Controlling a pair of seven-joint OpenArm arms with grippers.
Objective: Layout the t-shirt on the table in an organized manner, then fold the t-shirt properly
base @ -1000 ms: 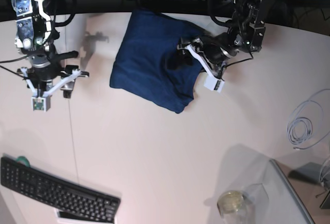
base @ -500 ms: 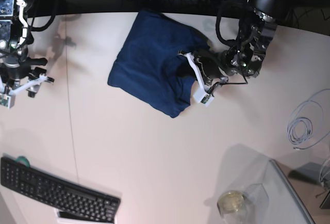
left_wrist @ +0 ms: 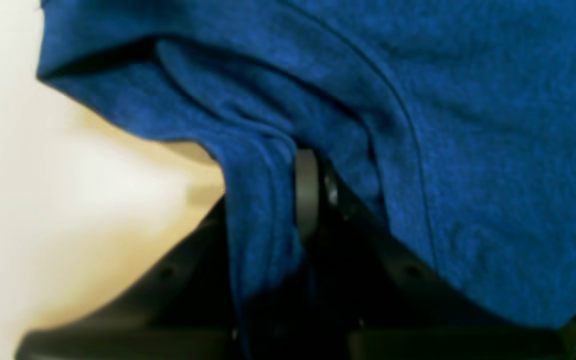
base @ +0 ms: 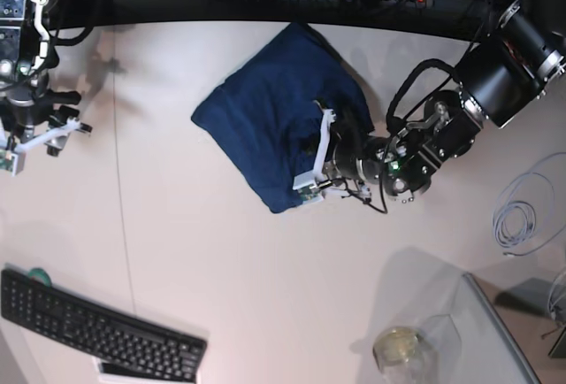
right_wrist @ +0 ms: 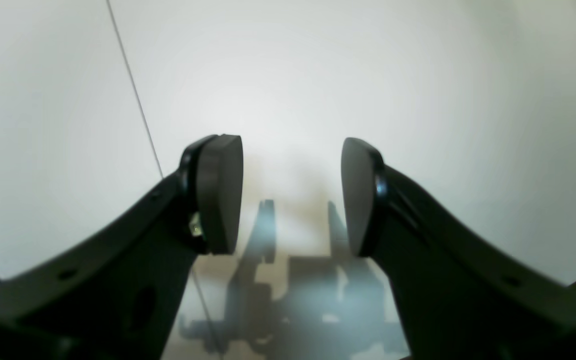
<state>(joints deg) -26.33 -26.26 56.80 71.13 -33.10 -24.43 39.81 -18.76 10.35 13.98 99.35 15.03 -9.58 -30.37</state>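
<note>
**Left fingers pinching the shirt, right fingers standing apart**

At the far left of the base view, the right arm's fingers [base: 31,141] are hanging over the bare white bench [base: 221,269], well apart from the shirt. In the right wrist view the two dark pads [right_wrist: 218,200] are standing apart with nothing between them, and their shadow is falling on the bench below. A thin seam line [right_wrist: 133,90] is running across the bench just beside the left pad.

Lower left, a black keyboard [base: 97,331] is lying near the bench edge.

In the middle, toward the far edge, the navy shirt [base: 265,127] is lying on the bench as a bunched, roughly folded heap, not spread flat.

The left arm is reaching in from the right, and its fingers [base: 314,158] are sitting at the shirt's right side, closed on a fold of the cloth. In the left wrist view the shirt [left_wrist: 418,125] is draping over the fingers, with a gathered pleat pinched between them.

At the right, a coiled white cable [base: 522,216] is lying on the bench. At the lower right, a glass jar [base: 398,349] is standing beside a grey tray [base: 504,331].
</note>
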